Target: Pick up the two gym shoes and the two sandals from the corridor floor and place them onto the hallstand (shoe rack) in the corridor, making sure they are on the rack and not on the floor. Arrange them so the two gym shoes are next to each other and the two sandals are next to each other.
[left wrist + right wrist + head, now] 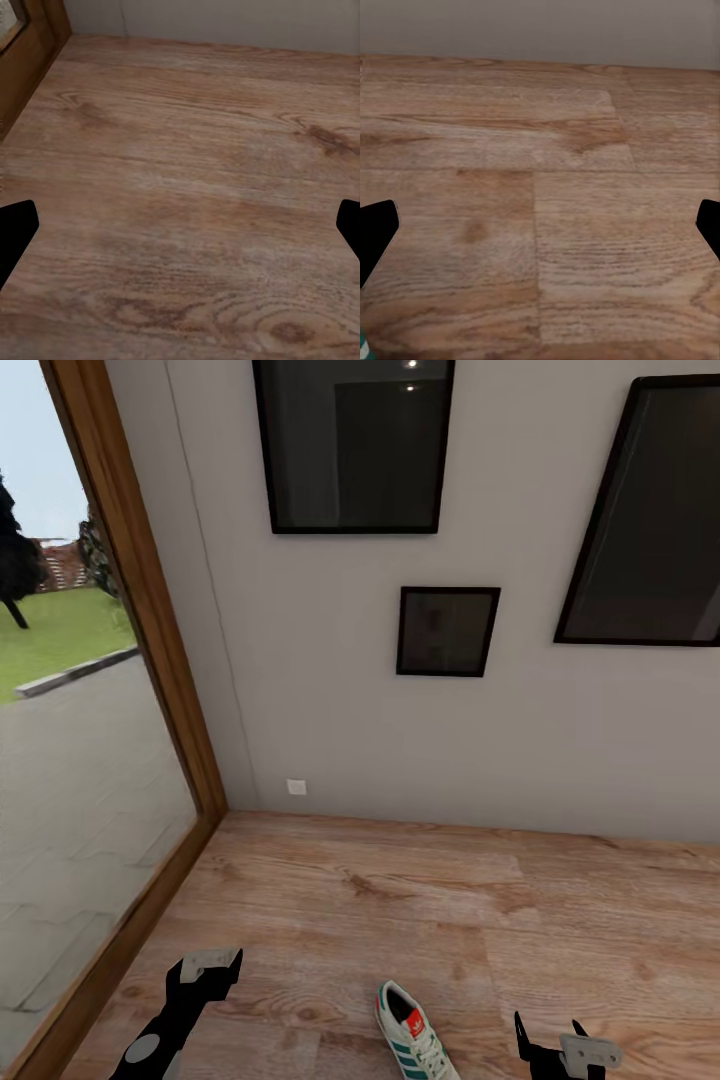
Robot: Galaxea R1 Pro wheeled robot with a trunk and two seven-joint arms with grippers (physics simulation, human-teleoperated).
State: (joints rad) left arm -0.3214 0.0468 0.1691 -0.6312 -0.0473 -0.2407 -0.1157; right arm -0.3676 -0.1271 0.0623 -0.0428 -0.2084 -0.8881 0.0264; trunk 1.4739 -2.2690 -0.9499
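Wood-plank floor (pixel 420 900) carries one gym shoe (pixel 415 1032) at the frame's bottom centre, lying loose between the left gripper (pixel 207 966) and right gripper (pixel 550 1038), both spread wide and empty, probably readied for a pickup, beneath three dark wall frames (pixel 447 631).

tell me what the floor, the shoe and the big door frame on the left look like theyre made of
Corridor floor: wood planks, matte, with visible grain and knots; possibly laminate. Gym shoe: cream upper that looks like smooth leather or synthetic, with green stripes, white laces and a red tongue label. Door frame: warm brown wood, lightly glossy.
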